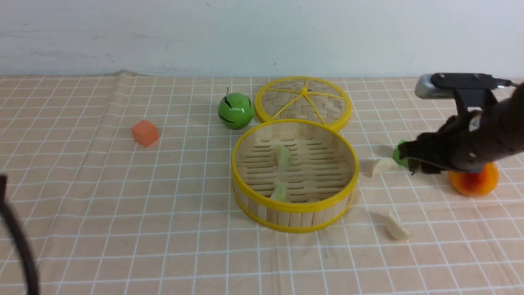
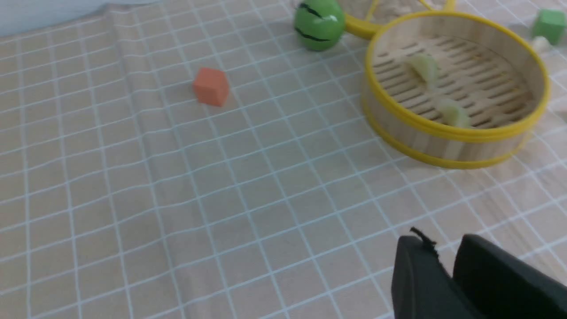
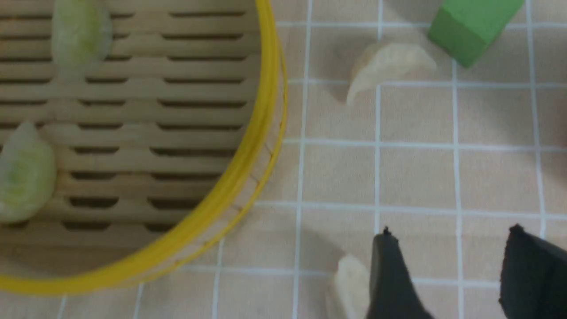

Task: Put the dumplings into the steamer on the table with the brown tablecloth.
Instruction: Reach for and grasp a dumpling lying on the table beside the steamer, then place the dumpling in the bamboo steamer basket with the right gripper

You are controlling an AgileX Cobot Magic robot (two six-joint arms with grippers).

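Note:
The steamer stands mid-table on the brown tablecloth, with two pale green dumplings on its slotted floor. Two cream dumplings lie on the cloth to its right, one farther back and one nearer the front. My right gripper hangs open over the cloth between them. In the right wrist view the right gripper has only bare cloth between its fingers, and a cream dumpling lies just outside one finger. The left gripper has its fingers nearly together with nothing in them, well short of the steamer.
The woven lid lies behind the steamer, with a green ball to its left. An orange cube sits at the left. A green cube lies by the farther cream dumpling. An orange-red fruit sits under my right arm.

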